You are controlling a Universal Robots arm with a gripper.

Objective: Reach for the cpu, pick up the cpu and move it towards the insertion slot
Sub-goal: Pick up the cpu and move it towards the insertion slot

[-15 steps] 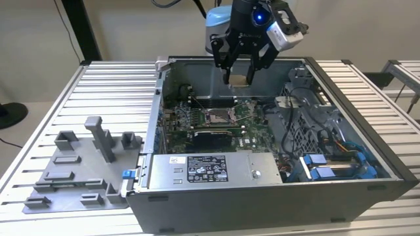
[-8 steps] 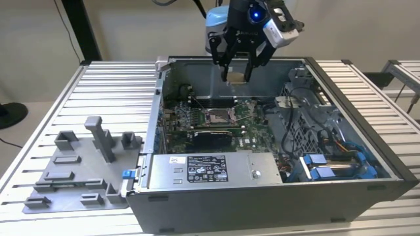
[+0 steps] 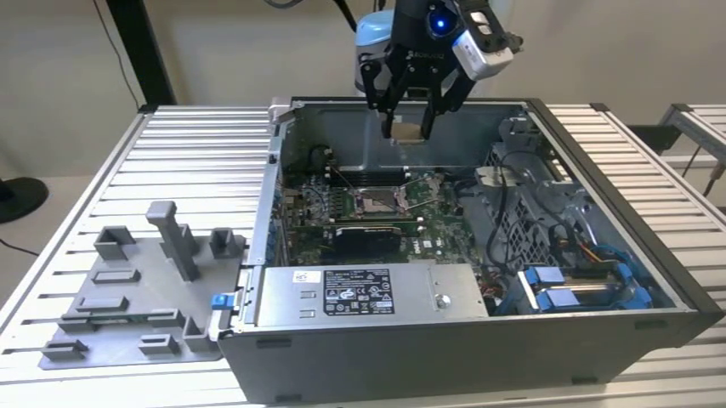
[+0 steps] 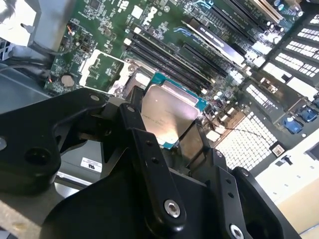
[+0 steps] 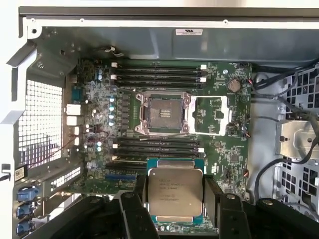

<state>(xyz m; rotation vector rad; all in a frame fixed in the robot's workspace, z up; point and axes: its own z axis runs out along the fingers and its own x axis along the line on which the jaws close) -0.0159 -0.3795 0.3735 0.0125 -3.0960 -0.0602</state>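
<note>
We see even, bright indoor light; glare whitens the chip's metal top (image 4: 167, 115) in the second wrist view; the case interior (image 3: 340, 144) sits in soft shadow.

A ribbed, pale metal surface (image 3: 193, 144) carries an open computer case (image 3: 477, 340) at the exterior view's right and a grey plastic fixture tray (image 3: 125, 297) with upright blocks at its left.

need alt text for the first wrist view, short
The gripper holds the cpu, silvery top facing the camera, between its black fingers above an open computer case. Beyond it on the green motherboard lies the insertion slot, its metal frame open.
</note>
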